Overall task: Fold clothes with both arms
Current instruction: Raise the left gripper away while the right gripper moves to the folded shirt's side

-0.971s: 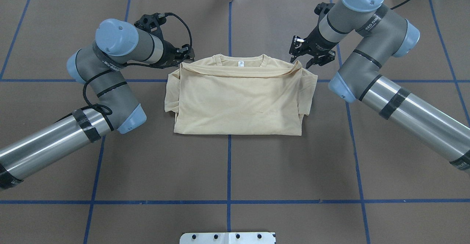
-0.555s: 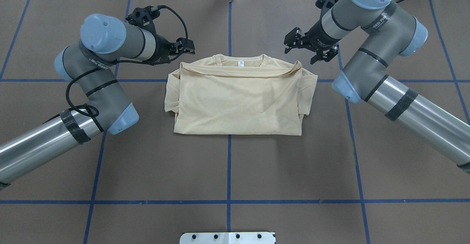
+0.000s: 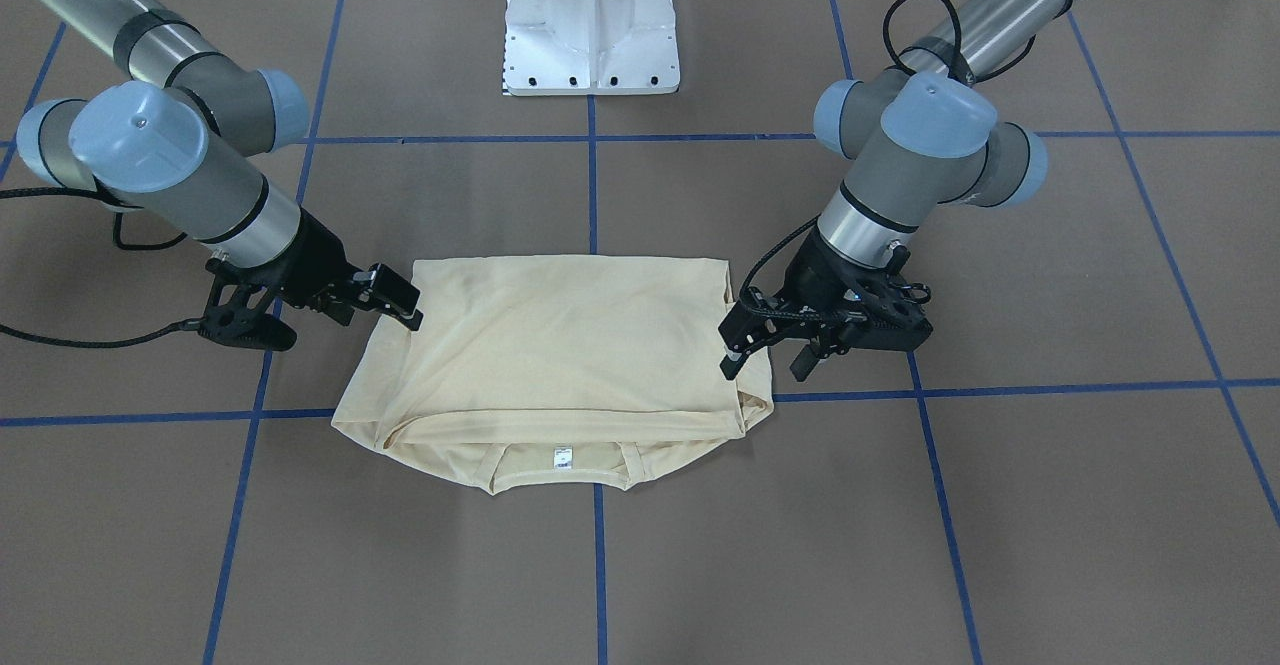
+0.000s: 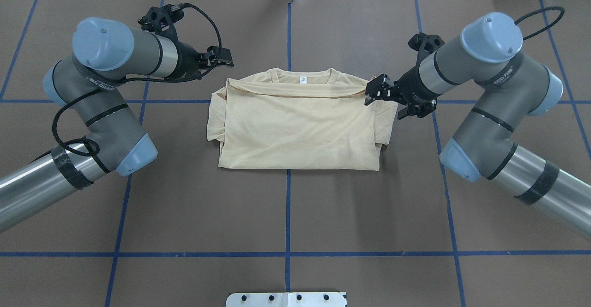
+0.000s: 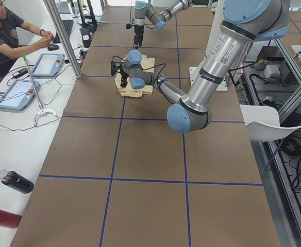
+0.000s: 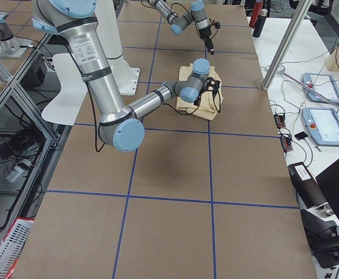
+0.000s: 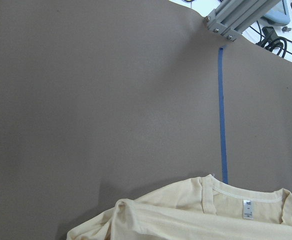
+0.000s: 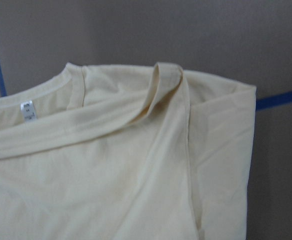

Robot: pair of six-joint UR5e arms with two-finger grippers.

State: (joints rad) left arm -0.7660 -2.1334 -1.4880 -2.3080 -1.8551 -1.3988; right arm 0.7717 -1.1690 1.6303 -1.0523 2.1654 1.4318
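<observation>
The clothes are one cream-yellow shirt (image 4: 300,127), folded into a rectangle at the table's middle, with the collar and white neck tag (image 4: 303,80) on the far side. It also shows in the front view (image 3: 560,345) and fills the right wrist view (image 8: 136,165). My left gripper (image 4: 223,57) hovers open just beyond the shirt's far left corner, holding nothing. My right gripper (image 4: 387,101) hangs open over the far right corner, where a folded sleeve band (image 8: 161,85) lies. From the front, the left gripper (image 3: 765,363) and the right gripper (image 3: 405,303) flank the shirt.
Blue tape lines (image 4: 288,205) divide the brown table cover. The white pedestal base (image 3: 590,35) stands on the robot's side. A metal post (image 7: 236,20) rises at the far edge. A seated person (image 5: 6,36), tablets and bottles (image 5: 14,182) are beyond the table's far edge.
The left gripper has drawn back up and to the left, away from the shirt's corner. The right gripper lifted away, then swung back down over the far right corner. The shirt has not moved.
</observation>
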